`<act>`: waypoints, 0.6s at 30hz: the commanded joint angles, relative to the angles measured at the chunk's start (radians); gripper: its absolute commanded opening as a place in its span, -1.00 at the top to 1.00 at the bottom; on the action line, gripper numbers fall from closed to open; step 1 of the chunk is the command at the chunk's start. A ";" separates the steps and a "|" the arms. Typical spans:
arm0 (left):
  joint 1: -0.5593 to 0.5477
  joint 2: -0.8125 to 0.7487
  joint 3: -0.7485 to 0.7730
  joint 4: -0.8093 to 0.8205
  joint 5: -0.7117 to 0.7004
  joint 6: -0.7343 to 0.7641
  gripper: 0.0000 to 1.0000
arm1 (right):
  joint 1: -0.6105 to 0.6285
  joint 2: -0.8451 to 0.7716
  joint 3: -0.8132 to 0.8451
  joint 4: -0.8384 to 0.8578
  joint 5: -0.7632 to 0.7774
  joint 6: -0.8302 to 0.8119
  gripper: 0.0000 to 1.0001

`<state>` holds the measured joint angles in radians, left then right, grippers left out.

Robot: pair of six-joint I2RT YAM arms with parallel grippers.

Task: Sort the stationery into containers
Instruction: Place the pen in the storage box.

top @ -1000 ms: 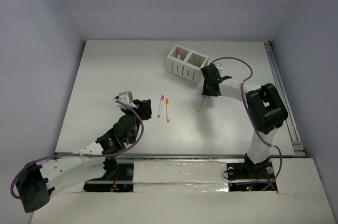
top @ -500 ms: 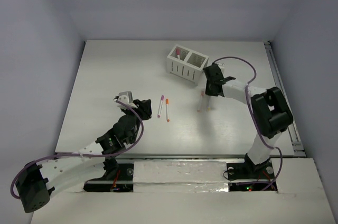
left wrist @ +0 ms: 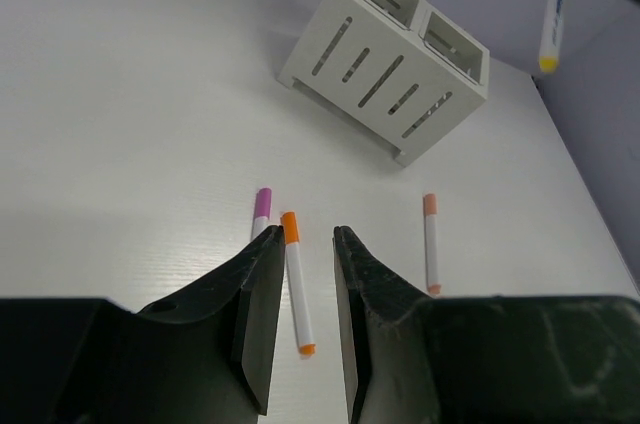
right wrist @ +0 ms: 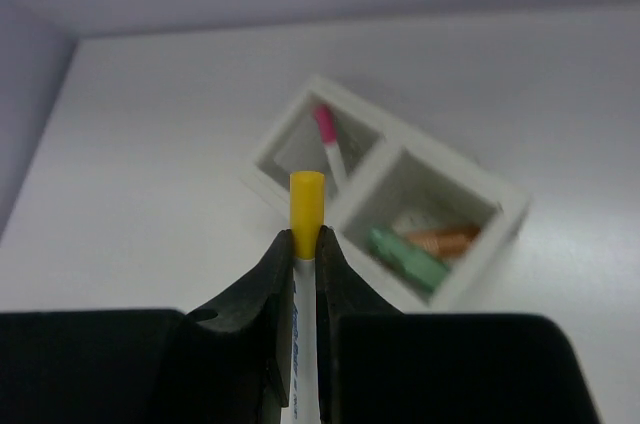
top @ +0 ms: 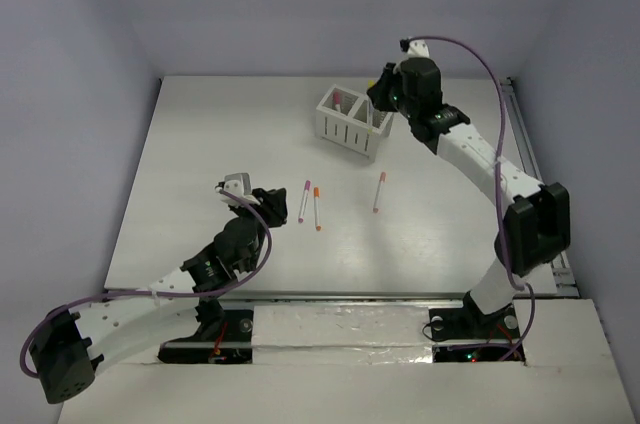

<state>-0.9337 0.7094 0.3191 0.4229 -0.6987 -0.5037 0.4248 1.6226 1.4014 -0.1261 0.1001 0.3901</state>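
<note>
The white two-compartment box [top: 345, 130] stands at the back of the table. My right gripper [top: 384, 96] hangs over it, shut on a yellow-capped pen [right wrist: 305, 206] held upright. In the right wrist view the box [right wrist: 420, 141] holds a pink-capped pen [right wrist: 328, 140] in one compartment, and a mint-green piece [right wrist: 405, 256] and an orange block [right wrist: 446, 239] in the other. On the table lie a purple-capped pen [top: 304, 200], an orange-capped pen [top: 317, 208] and a pink-capped pen [top: 380, 191]. My left gripper [top: 276, 206] is open and empty, well above the table, just left of the purple and orange pens.
The left wrist view shows the box [left wrist: 462, 102] ahead, the orange-capped pen [left wrist: 296, 279] between my open fingers, the purple-capped pen [left wrist: 262, 212] beside it, the pink-capped pen [left wrist: 431, 242] to the right, and the yellow-capped pen [left wrist: 550, 14] hanging above.
My right gripper has risen from the table near the pink-capped pen and moved back over the box, carrying the yellow-capped pen. The left arm has not moved.
</note>
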 commanded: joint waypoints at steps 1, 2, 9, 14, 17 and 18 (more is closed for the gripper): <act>0.006 -0.019 0.002 0.039 0.024 -0.009 0.53 | 0.002 0.140 0.200 0.115 -0.062 -0.043 1.00; 0.006 -0.025 -0.003 0.042 0.030 -0.009 0.53 | 0.002 0.173 0.241 0.115 -0.062 -0.048 1.00; 0.006 -0.048 -0.011 0.050 0.062 -0.015 0.53 | 0.035 0.398 0.485 0.227 0.032 -0.114 1.00; 0.006 -0.065 -0.017 0.062 0.087 -0.018 0.49 | 0.072 0.509 0.571 0.289 0.139 -0.207 1.00; 0.006 -0.099 -0.035 0.086 0.116 -0.019 0.42 | 0.081 0.558 0.603 0.307 0.164 -0.243 1.00; 0.006 -0.112 -0.041 0.096 0.134 -0.022 0.41 | 0.081 0.568 0.611 0.309 0.176 -0.250 1.00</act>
<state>-0.9337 0.6338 0.3004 0.4419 -0.6083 -0.5159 0.4889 2.1815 1.9350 0.0799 0.2062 0.2150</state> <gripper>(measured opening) 0.292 0.123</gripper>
